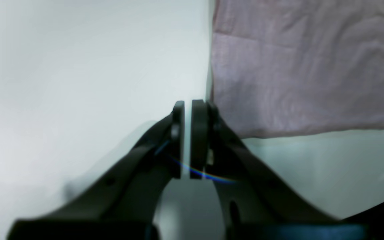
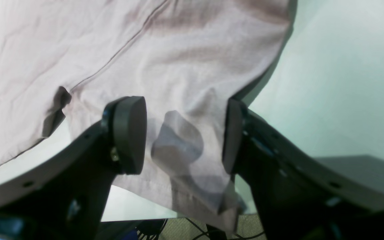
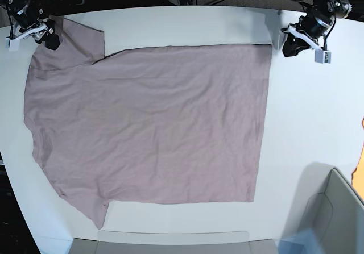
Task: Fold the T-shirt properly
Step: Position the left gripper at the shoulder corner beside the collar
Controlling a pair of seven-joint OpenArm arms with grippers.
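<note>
T-shirt flat, right gripper straddling sleeve

Light is bright and even from above, leaving the white table nearly washed out in the base view, with only soft, faint shadows. Both wrist views are blurred at the grippers and slightly green-tinted. The left gripper is out of focus with a small rainbow flare; the T-shirt looks pale and overexposed.
</note>
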